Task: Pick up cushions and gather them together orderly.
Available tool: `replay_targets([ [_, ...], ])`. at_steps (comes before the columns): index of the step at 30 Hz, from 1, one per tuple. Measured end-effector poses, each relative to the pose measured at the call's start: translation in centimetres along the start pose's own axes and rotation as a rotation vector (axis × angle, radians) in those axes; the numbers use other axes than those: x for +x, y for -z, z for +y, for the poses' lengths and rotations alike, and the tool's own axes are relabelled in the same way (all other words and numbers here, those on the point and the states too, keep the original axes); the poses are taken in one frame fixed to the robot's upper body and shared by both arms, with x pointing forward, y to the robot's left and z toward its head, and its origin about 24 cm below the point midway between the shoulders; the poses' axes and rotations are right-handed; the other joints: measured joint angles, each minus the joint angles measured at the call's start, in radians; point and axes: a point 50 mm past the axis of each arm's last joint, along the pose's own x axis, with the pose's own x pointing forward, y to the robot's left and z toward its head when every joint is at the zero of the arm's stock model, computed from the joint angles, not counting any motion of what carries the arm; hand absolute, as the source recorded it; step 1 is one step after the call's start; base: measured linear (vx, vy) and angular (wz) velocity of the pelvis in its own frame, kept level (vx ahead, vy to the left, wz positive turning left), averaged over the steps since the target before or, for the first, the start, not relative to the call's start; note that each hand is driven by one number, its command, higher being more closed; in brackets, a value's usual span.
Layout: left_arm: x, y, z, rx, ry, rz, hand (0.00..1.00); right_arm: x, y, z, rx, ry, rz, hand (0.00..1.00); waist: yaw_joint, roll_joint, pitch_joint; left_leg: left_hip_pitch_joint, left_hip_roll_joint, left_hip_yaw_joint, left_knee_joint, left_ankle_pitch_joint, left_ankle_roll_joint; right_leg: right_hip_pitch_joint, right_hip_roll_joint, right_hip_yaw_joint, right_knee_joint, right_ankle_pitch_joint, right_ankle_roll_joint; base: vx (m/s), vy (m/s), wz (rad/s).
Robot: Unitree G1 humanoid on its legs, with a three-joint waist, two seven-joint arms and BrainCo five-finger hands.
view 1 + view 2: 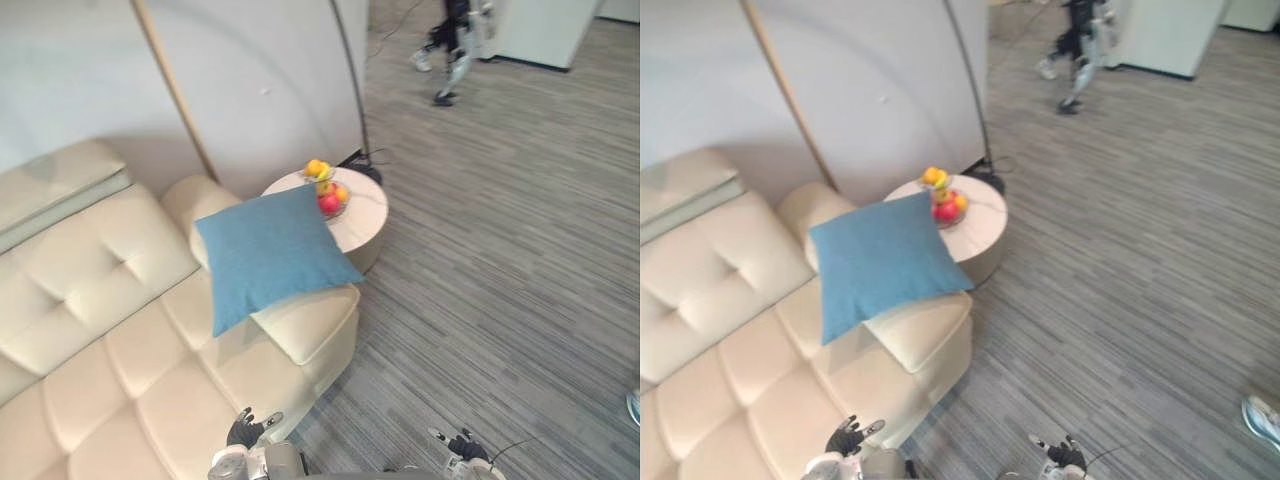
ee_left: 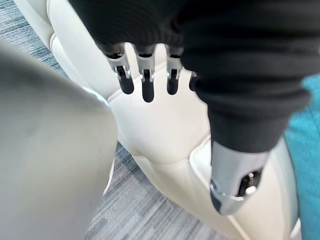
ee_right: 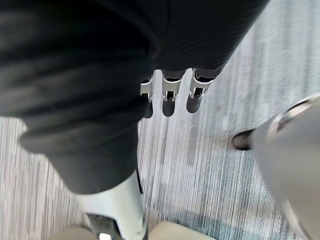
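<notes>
A blue square cushion (image 1: pixel 270 255) leans tilted on the cream sofa's (image 1: pixel 110 330) end, against its armrest (image 1: pixel 195 205) and beside the round table. My left hand (image 1: pixel 243 431) hangs low at the picture's bottom, over the sofa's front corner, far below the cushion. Its fingers (image 2: pixel 145 82) are straight and hold nothing; a strip of the blue cushion (image 2: pixel 305 135) shows past the thumb. My right hand (image 1: pixel 462 446) hangs over the carpet to the right, fingers (image 3: pixel 169 97) straight and empty.
A round white side table (image 1: pixel 355 215) stands by the sofa's end with a bowl of fruit (image 1: pixel 328 190) on it. A lamp's arched pole (image 1: pixel 350 75) and a wooden pole (image 1: pixel 175 90) rise by the wall. Grey carpet (image 1: pixel 500 250) spreads right; a person's legs (image 1: pixel 450 50) far back.
</notes>
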Motion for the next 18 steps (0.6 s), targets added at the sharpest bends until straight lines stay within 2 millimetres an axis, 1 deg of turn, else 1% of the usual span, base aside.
replay_targets([
  [1, 0.2, -0.6, 0.4, 0.014, -0.008, -0.016, 0.00, 0.0, 0.0, 0.4, 0.009, -0.008, -0.001, 0.00, 0.007, -0.021, 0.005, 0.024, -0.026, 0.056, -0.055, 0.035, 0.014, 0.011, -0.021, -0.017, -0.018, 0.010, 0.016, 0.12, 0.094, 0.52],
  [3, 0.2, -0.5, 0.9, 0.021, -0.018, -0.011, 0.00, -0.1, 0.2, 1.0, 0.016, -0.023, 0.002, 0.00, 0.012, -0.044, 0.006, 0.049, -0.060, 0.055, -0.103, 0.041, 0.023, 0.026, -0.032, -0.021, -0.038, 0.014, 0.029, 0.09, 0.107, 0.22],
  [4, 0.2, -0.5, 1.2, 0.027, -0.023, -0.008, 0.00, -0.1, 0.5, 1.4, 0.020, -0.030, 0.010, 0.00, 0.017, -0.060, 0.002, 0.073, -0.092, 0.048, -0.145, 0.049, 0.031, 0.034, -0.053, -0.023, -0.032, 0.009, 0.043, 0.12, 0.177, 0.22],
  [5, 0.2, -0.3, 1.4, 0.037, -0.024, 0.001, 0.00, -0.1, 0.5, 1.5, 0.021, -0.033, 0.013, 0.00, 0.015, -0.066, 0.002, 0.101, -0.125, 0.031, -0.185, 0.050, 0.037, 0.036, -0.088, -0.032, 0.026, -0.007, 0.067, 0.11, 0.189, 0.31],
  [6, 0.2, -0.2, 1.3, 0.042, -0.021, 0.008, 0.00, -0.2, 0.6, 1.4, 0.020, -0.031, 0.014, 0.00, 0.008, -0.063, 0.001, 0.113, -0.132, 0.024, -0.194, 0.044, 0.046, 0.031, -0.101, -0.036, 0.065, -0.010, 0.070, 0.08, 0.177, 0.44],
  [7, 0.2, 0.0, 1.1, 0.050, -0.012, 0.015, 0.00, -0.2, 0.8, 1.3, 0.018, -0.028, 0.019, 0.00, -0.001, -0.057, -0.001, 0.122, -0.142, 0.006, -0.204, 0.027, 0.051, 0.006, -0.129, -0.034, 0.171, -0.011, 0.073, 0.03, 0.162, 0.54],
  [8, 0.2, 0.0, 1.1, 0.065, -0.007, 0.014, 0.00, -0.3, 0.9, 1.4, 0.014, -0.035, 0.016, 0.00, -0.001, -0.059, -0.002, 0.138, -0.155, -0.017, -0.204, 0.014, 0.062, -0.046, -0.171, -0.016, 0.328, -0.005, 0.079, 0.05, 0.178, 0.77],
  [9, 0.2, -0.2, 1.3, 0.074, -0.010, 0.008, 0.00, -0.3, 1.1, 1.3, 0.003, -0.035, 0.024, 0.00, -0.005, -0.067, 0.004, 0.159, -0.169, -0.057, -0.194, 0.005, 0.062, -0.103, -0.209, 0.027, 0.488, 0.018, 0.075, 0.09, 0.145, 0.81],
  [10, 0.2, -0.2, 1.4, 0.078, -0.011, 0.009, 0.00, -0.4, 1.4, 1.3, 0.005, -0.035, 0.030, 0.00, -0.007, -0.067, 0.002, 0.161, -0.172, -0.076, -0.190, 0.001, 0.066, -0.122, -0.212, 0.057, 0.537, 0.020, 0.078, 0.16, 0.079, 0.97],
  [11, 0.2, -0.3, 1.5, 0.082, -0.012, 0.005, 0.00, -0.5, 1.5, 1.3, 0.006, -0.033, 0.032, 0.00, -0.007, -0.074, 0.000, 0.167, -0.174, -0.114, -0.181, -0.006, 0.069, -0.147, -0.201, 0.104, 0.588, -0.004, 0.097, 0.18, 0.033, 1.07],
  [12, 0.2, -0.4, 1.5, 0.081, -0.013, 0.003, 0.00, -0.5, 1.7, 1.1, 0.005, -0.030, 0.035, 0.00, -0.006, -0.077, -0.001, 0.173, -0.174, -0.156, -0.181, -0.010, 0.069, -0.163, -0.177, 0.142, 0.588, -0.039, 0.111, 0.16, 0.024, 1.02],
  [13, 0.2, -0.4, 1.5, 0.081, -0.013, 0.002, 0.00, -0.5, 1.7, 1.2, 0.005, -0.031, 0.035, 0.00, -0.006, -0.077, 0.000, 0.172, -0.174, -0.170, -0.181, -0.011, 0.068, -0.169, -0.168, 0.156, 0.575, -0.047, 0.114, 0.12, 0.006, 0.99],
  [14, 0.2, -0.4, 1.5, 0.078, -0.014, 0.002, 0.00, -0.6, 1.7, 1.2, 0.006, -0.031, 0.036, 0.00, -0.006, -0.076, 0.000, 0.172, -0.176, -0.209, -0.182, -0.014, 0.065, -0.183, -0.143, 0.201, 0.521, -0.063, 0.114, 0.13, -0.019, 0.89],
  [15, 0.2, -0.4, 1.5, 0.075, -0.014, 0.002, 0.00, -0.6, 1.7, 1.3, 0.007, -0.033, 0.036, 0.00, -0.006, -0.075, -0.001, 0.174, -0.181, -0.246, -0.182, -0.017, 0.060, -0.194, -0.116, 0.258, 0.451, -0.066, 0.115, 0.14, -0.039, 0.88],
  [16, 0.2, -0.4, 1.4, 0.073, -0.014, 0.002, 0.00, -0.6, 1.7, 1.3, 0.007, -0.034, 0.036, 0.00, -0.005, -0.075, -0.001, 0.175, -0.182, -0.260, -0.181, -0.018, 0.059, -0.199, -0.100, 0.292, 0.418, -0.066, 0.115, 0.18, -0.085, 0.86],
  [17, 0.2, -0.4, 1.4, 0.064, -0.018, 0.002, 0.00, -0.6, 1.7, 1.3, 0.007, -0.035, 0.036, 0.00, -0.007, -0.074, -0.001, 0.173, -0.181, -0.293, -0.175, -0.023, 0.049, -0.203, -0.056, 0.387, 0.340, -0.065, 0.115, 0.22, -0.180, 0.89],
  [18, 0.2, -0.4, 1.5, 0.061, -0.020, 0.001, 0.00, -0.6, 1.9, 1.3, 0.011, -0.034, 0.042, 0.00, -0.007, -0.078, -0.005, 0.164, -0.180, -0.323, -0.148, -0.036, 0.033, -0.189, -0.018, 0.464, 0.257, -0.048, 0.100, 0.19, -0.162, 0.85],
])
